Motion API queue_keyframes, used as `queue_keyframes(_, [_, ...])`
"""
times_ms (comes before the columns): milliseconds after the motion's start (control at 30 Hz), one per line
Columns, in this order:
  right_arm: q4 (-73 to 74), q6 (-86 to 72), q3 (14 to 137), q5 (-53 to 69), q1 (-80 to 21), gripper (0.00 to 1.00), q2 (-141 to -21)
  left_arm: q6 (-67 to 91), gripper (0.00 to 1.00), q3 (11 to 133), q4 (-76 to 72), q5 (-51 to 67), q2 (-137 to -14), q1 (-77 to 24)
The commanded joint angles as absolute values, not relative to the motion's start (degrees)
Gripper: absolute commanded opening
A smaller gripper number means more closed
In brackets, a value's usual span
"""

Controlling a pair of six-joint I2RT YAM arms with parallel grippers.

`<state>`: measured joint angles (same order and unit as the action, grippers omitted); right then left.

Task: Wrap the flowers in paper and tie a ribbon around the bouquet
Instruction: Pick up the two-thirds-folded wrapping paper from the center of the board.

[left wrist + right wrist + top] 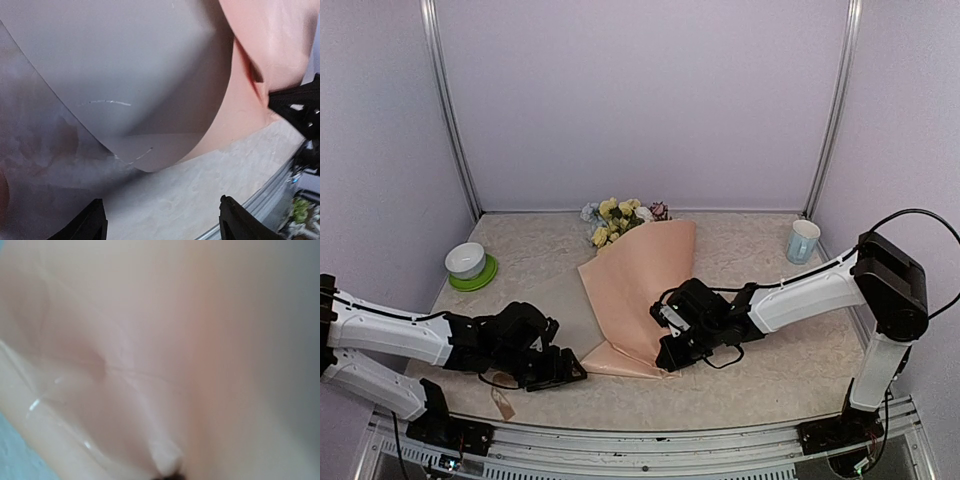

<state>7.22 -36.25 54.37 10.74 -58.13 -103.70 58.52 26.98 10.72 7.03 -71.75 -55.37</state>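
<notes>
Hiding the stems, leaves only far blooms of the flowers (618, 214) showing beyond the paper (642, 285) mid-table. Clamped on its near edge: right gripper (668, 359), wrist view all blur. Spread wide, empty, near left: left gripper (162, 216).

The beige marbled desk (750, 250) carries pink paper (640, 300) folded over flowers (617, 220) mid-desk, a green plate (480, 279) with a bowl (466, 259) left, a cup (803, 241) right.

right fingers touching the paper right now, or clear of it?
Touching. The left wrist view shows the right fingers pinched onto a crease in the paper, which puckers at their tip. In the right wrist view, paper fills the frame.
</notes>
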Motion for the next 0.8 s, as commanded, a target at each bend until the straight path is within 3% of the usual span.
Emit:
queue_keyframes(0, [10.84,-35.53,52.34,10.64,-59.2,0.0,-106.47,71.3,0.77,24.4,-4.03,5.93,-70.05,-55.98])
queue_keyframes(200, [11.51,-35.43,53.09,10.69,-59.89,0.0,-107.01,77.02,0.77,26.32,-7.76,2.32,-76.33,-57.4])
queue_keyframes(567, [10.7,-35.74,53.2,9.42,-60.97,0.0,-106.05,89.28,0.62,25.7,-4.67,-6.73,-75.48,-62.51])
queue_keyframes(767, [10.46,-34.72,53.15,9.32,-61.08,0.0,-106.36,97.46,0.72,30.3,12.09,-23.49,-64.85,-72.76])
